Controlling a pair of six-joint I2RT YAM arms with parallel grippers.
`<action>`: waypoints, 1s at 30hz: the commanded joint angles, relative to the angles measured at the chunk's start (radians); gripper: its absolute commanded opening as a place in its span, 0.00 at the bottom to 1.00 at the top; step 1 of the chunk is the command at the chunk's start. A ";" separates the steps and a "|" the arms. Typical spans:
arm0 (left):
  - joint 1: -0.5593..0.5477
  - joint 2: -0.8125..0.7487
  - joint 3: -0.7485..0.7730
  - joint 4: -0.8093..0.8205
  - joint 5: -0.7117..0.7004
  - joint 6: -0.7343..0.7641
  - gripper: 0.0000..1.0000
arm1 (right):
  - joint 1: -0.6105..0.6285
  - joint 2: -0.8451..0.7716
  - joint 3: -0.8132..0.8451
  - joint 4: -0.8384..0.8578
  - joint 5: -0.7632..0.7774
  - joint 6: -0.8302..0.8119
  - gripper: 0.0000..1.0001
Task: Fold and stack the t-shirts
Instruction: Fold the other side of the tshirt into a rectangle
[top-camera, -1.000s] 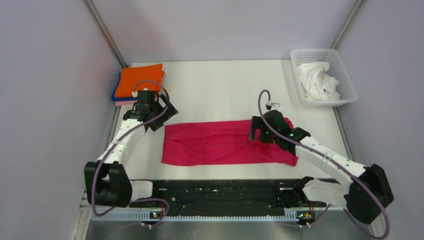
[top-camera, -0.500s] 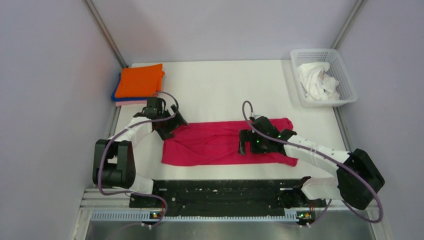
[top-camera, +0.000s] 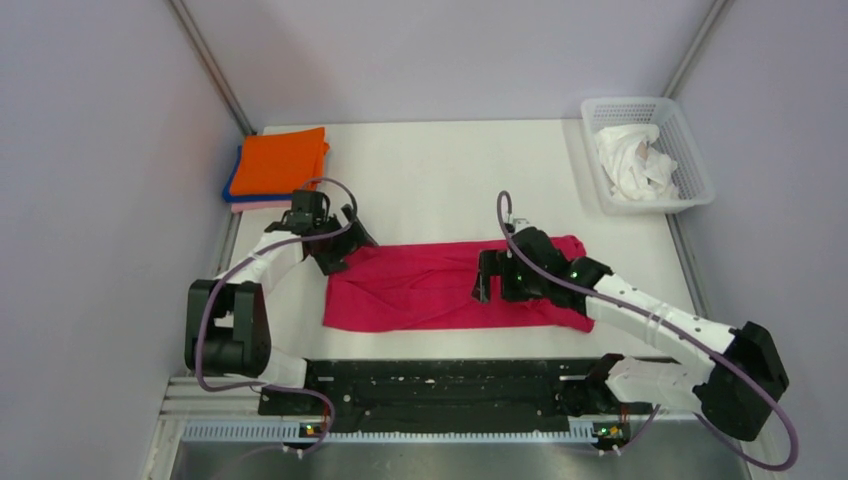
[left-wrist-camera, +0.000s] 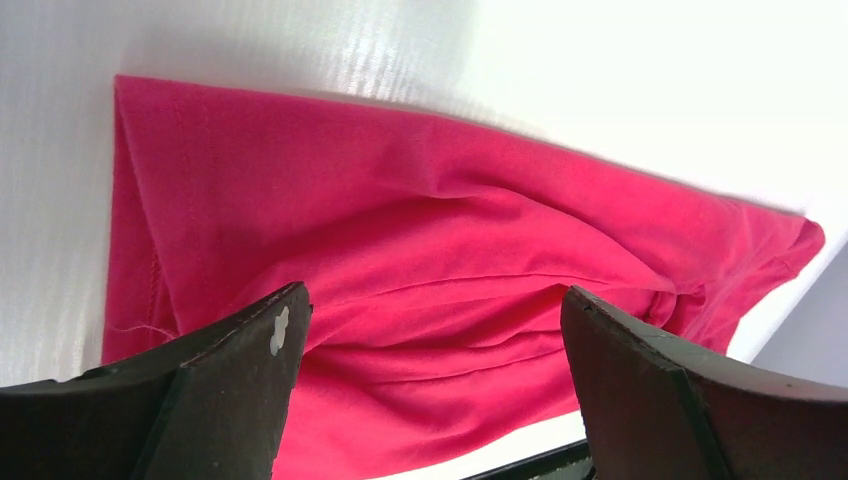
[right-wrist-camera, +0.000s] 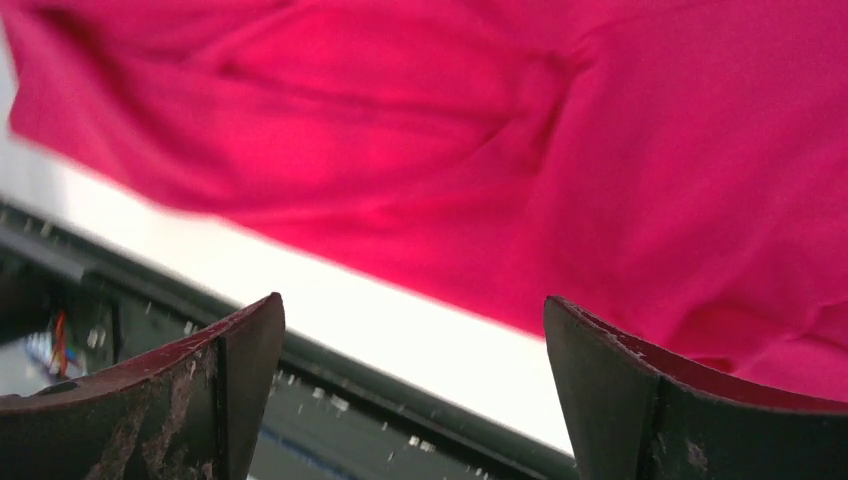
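Your crimson t-shirt (top-camera: 430, 288) lies on the white worktop (top-camera: 440, 180) as a long band across the middle of the top view, folded lengthwise and creased along its length. Its right end runs under your right arm.

Your left hand (top-camera: 343, 252) sits over the shirt's upper left corner. In its wrist view the fingers (left-wrist-camera: 240, 380) stand wide apart with nothing between them, only the cloth and a strip of worktop below.

Your right hand (top-camera: 482, 283) hovers over the shirt right of its centre. Its fingers (right-wrist-camera: 200, 390) are also spread wide and empty, and the shirt's near edge and the dark rail at the worktop's front show between them. Neither hand touches the cloth.

In the upper left of the top view an orange t-shirt (top-camera: 283, 160) tops a folded stack, with a blue t-shirt (top-camera: 231, 186) and a pale pink t-shirt (top-camera: 250, 206) showing at its edges. In the upper right a crumpled white t-shirt (top-camera: 632, 162) lies in a white lattice basket (top-camera: 697, 170).
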 joint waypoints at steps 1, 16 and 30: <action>0.002 -0.034 0.038 0.032 0.070 0.016 0.99 | -0.115 0.112 0.045 0.035 0.094 -0.010 0.99; -0.006 0.008 -0.021 0.040 0.036 0.021 0.99 | -0.140 -0.036 -0.246 -0.013 0.014 0.114 0.99; -0.007 -0.009 0.049 0.002 0.024 0.032 0.99 | -0.140 -0.198 -0.165 0.056 0.045 0.168 0.99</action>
